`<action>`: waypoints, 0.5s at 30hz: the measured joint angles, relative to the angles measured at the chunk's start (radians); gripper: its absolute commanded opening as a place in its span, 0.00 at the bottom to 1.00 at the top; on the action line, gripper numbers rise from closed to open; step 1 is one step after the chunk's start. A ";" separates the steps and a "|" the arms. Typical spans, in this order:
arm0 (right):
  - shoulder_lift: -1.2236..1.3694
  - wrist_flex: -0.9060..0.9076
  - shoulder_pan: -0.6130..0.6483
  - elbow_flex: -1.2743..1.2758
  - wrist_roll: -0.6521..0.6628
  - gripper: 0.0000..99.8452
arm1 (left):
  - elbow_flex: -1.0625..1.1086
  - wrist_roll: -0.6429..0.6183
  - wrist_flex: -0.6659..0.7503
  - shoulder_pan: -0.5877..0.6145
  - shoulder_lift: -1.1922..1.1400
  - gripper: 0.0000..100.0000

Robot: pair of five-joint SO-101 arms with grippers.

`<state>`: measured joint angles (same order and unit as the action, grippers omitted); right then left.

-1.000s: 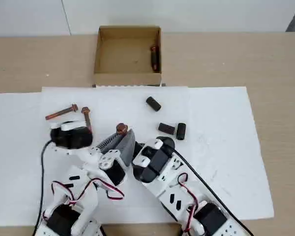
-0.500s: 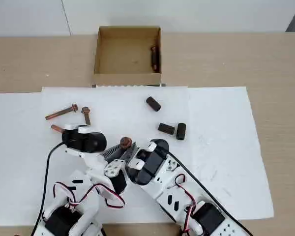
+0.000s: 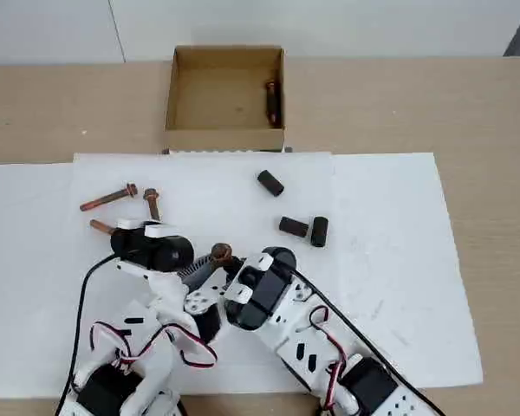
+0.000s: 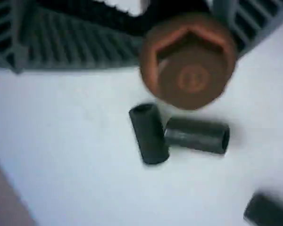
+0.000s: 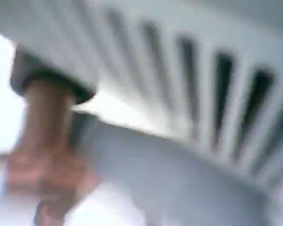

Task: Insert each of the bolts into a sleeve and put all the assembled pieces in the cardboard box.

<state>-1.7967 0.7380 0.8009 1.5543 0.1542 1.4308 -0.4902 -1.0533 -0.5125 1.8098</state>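
High view first: the left gripper (image 3: pixel 215 262) sits well short of the cardboard box (image 3: pixel 169 104), jaws clamped on a bolt (image 3: pixel 221 253) with its head turned up, and the right gripper (image 3: pixel 240 270) is crowded in just beside it. One assembled piece (image 3: pixel 273 102) lies inside the box. Three loose sleeves (image 3: pixel 294 227) sit between the grippers and the box, and three spare bolts (image 3: pixel 108 198) lie out past the box's left corner. Left wrist view: the bolt head looms large, pinched between ribbed jaws, with two sleeves touching on the paper (image 4: pixel 61 155) beyond. Right wrist view: the copper shank runs into a dark collar (image 5: pixel 47 77), probably a sleeve. Whether the right gripper is open or closed, I cannot tell. The danger, as I judge it, is a cocked shank jamming at the sleeve's mouth, or the bolt twisting in that narrow pinch and dropping far from the box.
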 measured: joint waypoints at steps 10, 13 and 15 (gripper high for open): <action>-0.002 0.000 0.003 0.003 0.002 0.00 | -0.052 0.086 -0.009 0.100 -0.003 0.26; -0.002 0.000 0.003 0.011 0.002 0.00 | -0.094 0.086 -0.009 0.101 -0.003 0.15; -0.002 0.000 -0.011 0.011 0.002 0.00 | -0.124 0.086 -0.009 0.101 -0.003 0.03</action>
<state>-1.7983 0.7380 0.7902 1.5650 0.1557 1.3065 -0.4043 -1.0625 -0.4112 1.8067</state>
